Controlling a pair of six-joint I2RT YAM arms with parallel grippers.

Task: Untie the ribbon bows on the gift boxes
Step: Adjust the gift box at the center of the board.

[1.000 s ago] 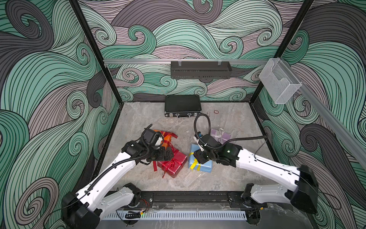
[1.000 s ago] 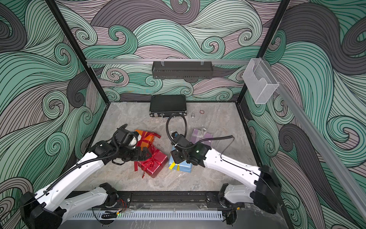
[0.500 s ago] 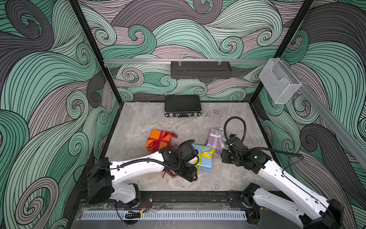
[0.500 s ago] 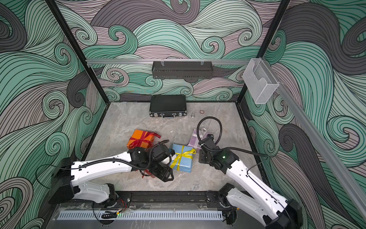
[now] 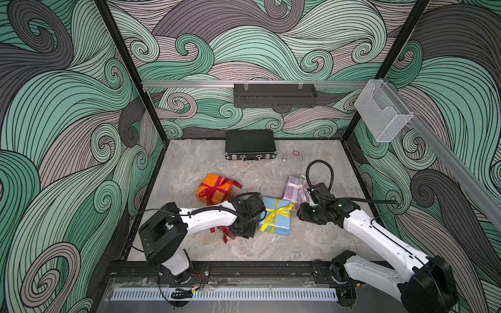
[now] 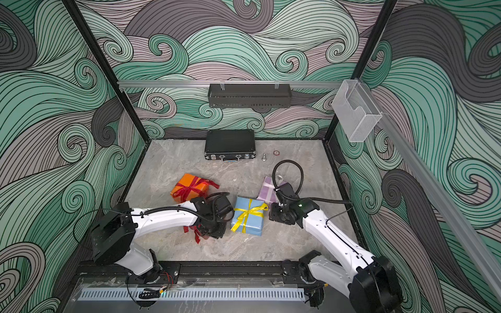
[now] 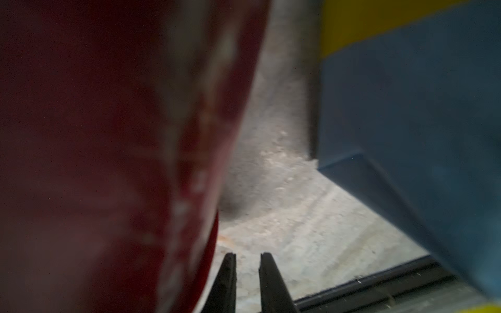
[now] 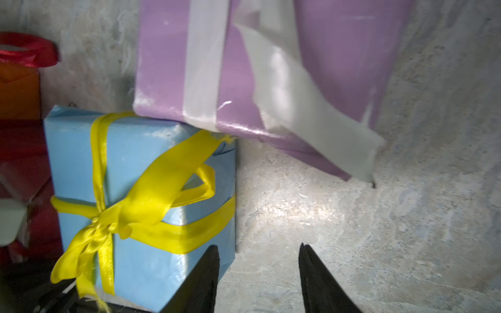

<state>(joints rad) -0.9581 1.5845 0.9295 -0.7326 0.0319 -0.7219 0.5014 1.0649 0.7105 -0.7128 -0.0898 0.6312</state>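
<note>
Marbled grey surface [image 5: 271, 245]. Left pincer [image 7: 248, 256] nearly together, narrow gap, beside glossy red paper-wrapped box [image 7: 108, 162]. To its right, light blue paper-wrapped box [image 5: 282, 228]; yellow satin bow [image 5: 276, 212] tied, long axis diagonal, near-left to far-right. Right pincer [image 8: 259, 248] apart, empty. Lilac box [image 5: 294, 191] and orange box [image 5: 210, 183] farther back.

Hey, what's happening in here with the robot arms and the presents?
Two arms are set to untie bows on gift boxes. The left gripper sits low between the red box and blue box, jaws narrowly apart, holding nothing. The right gripper is open and empty beside the blue box, near the lilac box. The yellow bow and the red bow on the orange box are tied.
</note>
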